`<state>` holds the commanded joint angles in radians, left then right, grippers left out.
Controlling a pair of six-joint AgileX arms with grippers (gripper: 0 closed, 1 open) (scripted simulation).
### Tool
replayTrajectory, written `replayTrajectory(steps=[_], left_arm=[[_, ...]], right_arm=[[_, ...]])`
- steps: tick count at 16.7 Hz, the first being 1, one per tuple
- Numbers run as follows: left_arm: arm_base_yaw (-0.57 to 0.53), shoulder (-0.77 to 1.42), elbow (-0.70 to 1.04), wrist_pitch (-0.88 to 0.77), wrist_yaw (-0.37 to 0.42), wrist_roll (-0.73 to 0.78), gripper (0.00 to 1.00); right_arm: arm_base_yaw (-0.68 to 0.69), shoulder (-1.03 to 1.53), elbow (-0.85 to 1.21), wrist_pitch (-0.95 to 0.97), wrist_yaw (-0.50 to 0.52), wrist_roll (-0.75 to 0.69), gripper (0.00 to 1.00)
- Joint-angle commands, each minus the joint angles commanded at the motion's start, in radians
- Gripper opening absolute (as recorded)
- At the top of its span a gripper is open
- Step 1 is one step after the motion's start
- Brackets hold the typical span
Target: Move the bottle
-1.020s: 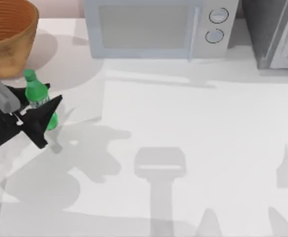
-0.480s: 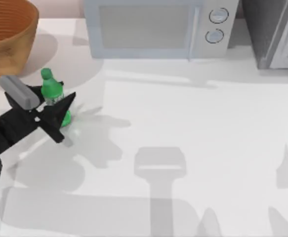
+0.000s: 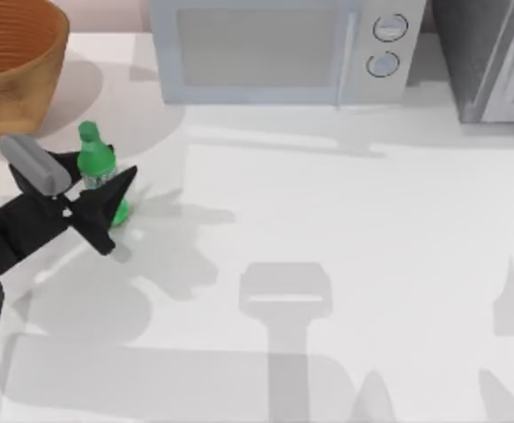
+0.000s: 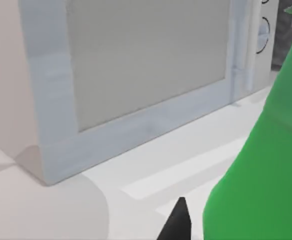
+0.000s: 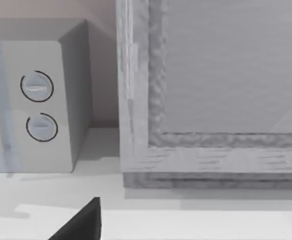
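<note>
The small bright green plastic bottle [image 3: 98,172], with its green screw cap and pale label band, sits upright toward the left side of the white surface [image 3: 345,229], a little in front of the woven brown basket [image 3: 14,62] that stands at the far left corner. The left tool [image 3: 107,198] of the AgileX arm reaches in from the left edge, its dark pointed fingers [image 3: 115,187] pressed against the bottle's middle at the height of the label, so the bottle is clasped between them while its cap and shoulders stand clear above. From the left wrist camera the bottle's green flank [image 4: 261,170] looms right beside one dark fingertip [image 4: 178,222].

Beyond it, along the back of the surface, stands a pale grey microwave oven [image 3: 279,48] with two round dials, well apart from the bottle. To its right is a grey textured box-like cabinet [image 3: 495,57].

The right wrist camera catches one dark fingertip [image 5: 83,222] of the right tool; I cannot tell whether it is spread or closed.
</note>
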<state>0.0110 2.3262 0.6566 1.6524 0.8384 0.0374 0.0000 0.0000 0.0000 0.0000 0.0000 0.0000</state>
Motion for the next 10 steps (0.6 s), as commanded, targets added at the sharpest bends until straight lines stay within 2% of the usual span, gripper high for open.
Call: replayTrajectory(steps=[4,10], left_arm=[[0.0,0.0,0.0,0.0,0.0,0.0,0.98],[0.0,0.0,0.0,0.0,0.0,0.0,1.0]], right_arm=[[0.0,0.0,0.0,0.0,0.0,0.0,1.0],[0.0,0.0,0.0,0.0,0.0,0.0,1.0]])
